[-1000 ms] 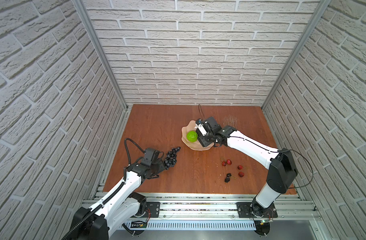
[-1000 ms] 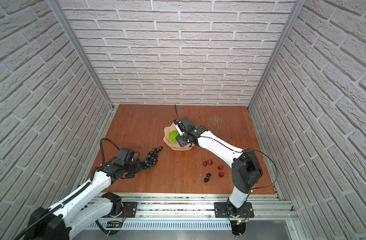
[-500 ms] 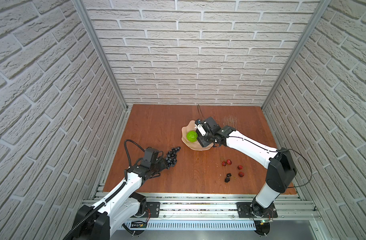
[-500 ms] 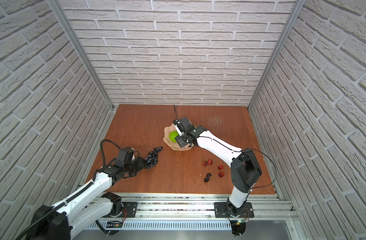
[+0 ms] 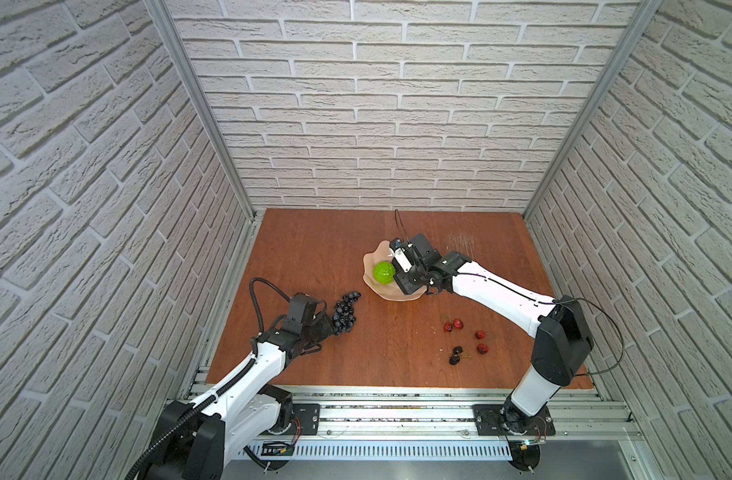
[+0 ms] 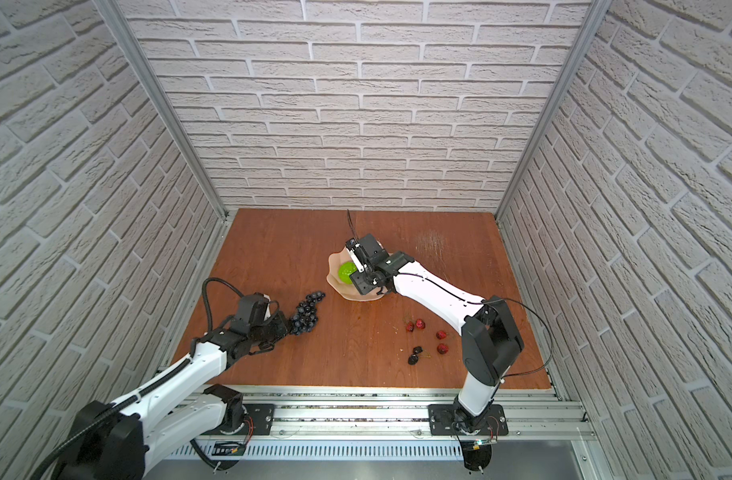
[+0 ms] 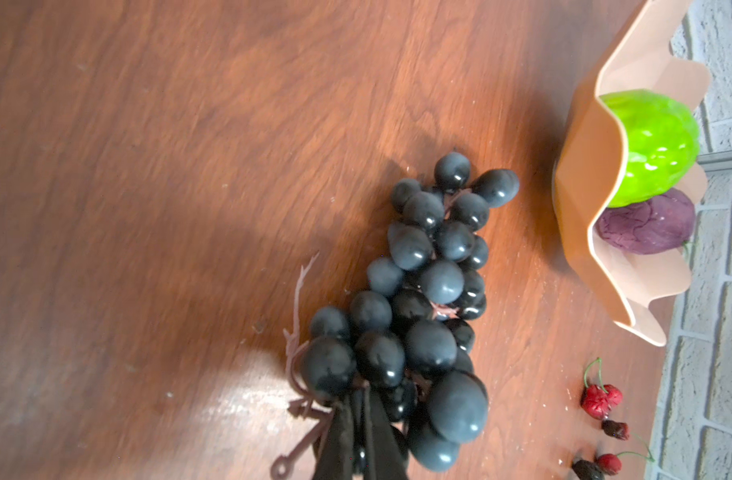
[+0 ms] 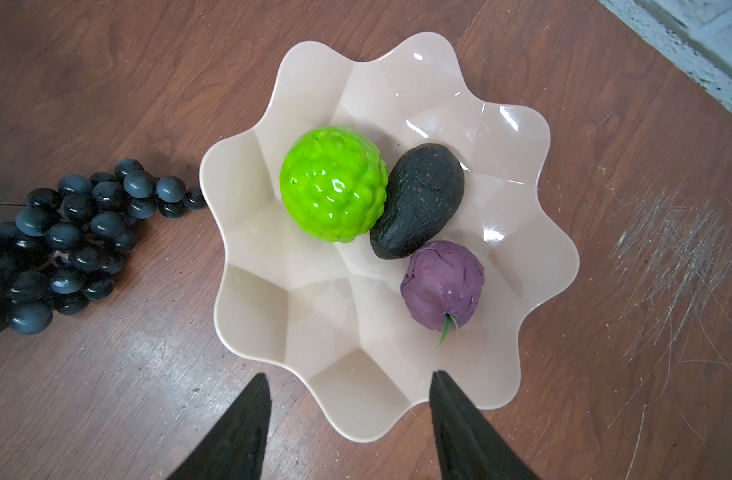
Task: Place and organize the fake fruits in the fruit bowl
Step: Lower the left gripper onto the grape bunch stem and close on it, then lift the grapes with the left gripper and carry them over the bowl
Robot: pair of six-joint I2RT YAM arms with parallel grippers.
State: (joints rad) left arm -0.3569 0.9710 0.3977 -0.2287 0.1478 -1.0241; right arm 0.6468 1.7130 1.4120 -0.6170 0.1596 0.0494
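Around: brick walls (image 5: 397, 124) on three sides. I see a scratched patch (image 5: 462, 239) on the table (image 5: 306, 249), to the upper right of the bowl (image 5: 372, 259) in both top views.
In the way: the right arm (image 5: 493, 291) hangs over the bowl's right half in both top views, so from there I only see the green ball (image 5: 384, 273). There is only bare wood between the grapes (image 5: 345, 312) and the bowl.
Grapes, place: on the table, left of centre in both top views, to the lower left of the bowl.
Grapes, axis: the long axis runs lower left to upper right. The stalk end is at my left claw (image 5: 330, 327). The tapered tip aims at the bowl, close to its rim with a gap.
Left claw: pinched tight on the stalk end of the grapes, low over the table.
Right claw (image 8: 347, 376): jaws fairly wide with nothing between them, hovering above the bowl's edge.
In the bowl: three, namely the ball, an avocado (image 8: 418, 201) and a purple fruit (image 8: 441, 286). The avocado lies lengthwise between the other two, touching both.
Purple fruit: its green stem points out toward the rim on the right claw's side.
Loose small fruit: to the lower right of the bowl in both top views, well apart from it. I count four red pieces (image 5: 480, 334) and a dark pair of cherries (image 5: 455, 355).
Sorting: they are too small for me to tell every strawberry from a cherry.
Counts: one bowl, one bunch, two arms.
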